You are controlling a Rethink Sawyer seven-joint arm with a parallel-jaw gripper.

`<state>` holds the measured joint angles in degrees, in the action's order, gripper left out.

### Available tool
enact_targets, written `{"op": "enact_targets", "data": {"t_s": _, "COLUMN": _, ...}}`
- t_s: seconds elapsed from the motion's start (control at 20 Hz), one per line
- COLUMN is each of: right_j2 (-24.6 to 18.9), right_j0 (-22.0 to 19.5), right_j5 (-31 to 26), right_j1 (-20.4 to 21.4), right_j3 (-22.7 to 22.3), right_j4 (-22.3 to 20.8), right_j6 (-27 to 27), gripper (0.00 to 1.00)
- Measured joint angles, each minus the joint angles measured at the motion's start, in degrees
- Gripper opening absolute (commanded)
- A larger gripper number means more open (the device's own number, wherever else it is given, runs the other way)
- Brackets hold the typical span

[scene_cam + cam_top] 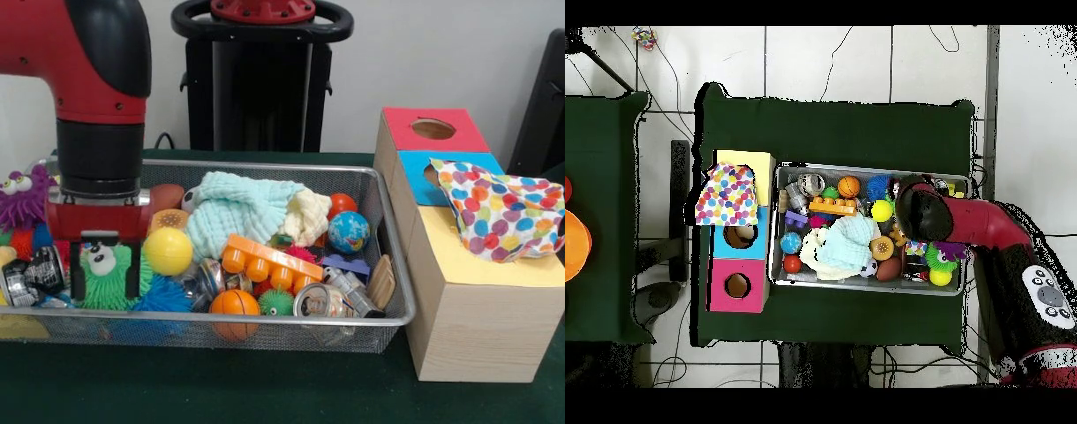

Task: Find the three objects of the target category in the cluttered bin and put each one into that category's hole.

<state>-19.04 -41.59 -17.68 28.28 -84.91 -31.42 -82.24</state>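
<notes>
My gripper [105, 281] hangs low over the left end of the wire bin [388, 320]. It is open, and its two black fingers [78, 276] stand either side of a green fuzzy toy with googly eyes [104, 261]. A yellow ball [168, 251] lies just right of the fingers. The wooden box [477, 327] to the right has a red top with a round hole [433, 129], then a blue top, then a yellow one. A polka-dot cloth [499, 210] drapes over the yellow section. In the overhead view the arm [965, 222] covers the gripper.
The bin holds an orange toy brick [269, 261], a small basketball [234, 304], a globe ball [349, 231], a mint cloth [234, 212], a cream cloth [307, 215], tin cans [320, 302] and a purple spiky toy [22, 196]. The polka-dot cloth [727, 195] shows from above.
</notes>
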Motion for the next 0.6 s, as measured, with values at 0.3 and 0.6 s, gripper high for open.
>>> {"op": "enact_targets", "data": {"t_s": 0.3, "right_j2": 1.12, "right_j0": -0.41, "right_j5": 3.73, "right_j1": 1.20, "right_j3": -5.99, "right_j4": 0.02, "right_j6": 0.00, "gripper": 1.00}}
{"op": "enact_targets", "data": {"t_s": 0.6, "right_j2": 1.05, "right_j0": -2.63, "right_j5": 6.12, "right_j1": 1.26, "right_j3": -9.38, "right_j4": 0.05, "right_j6": 0.00, "gripper": 1.00}}
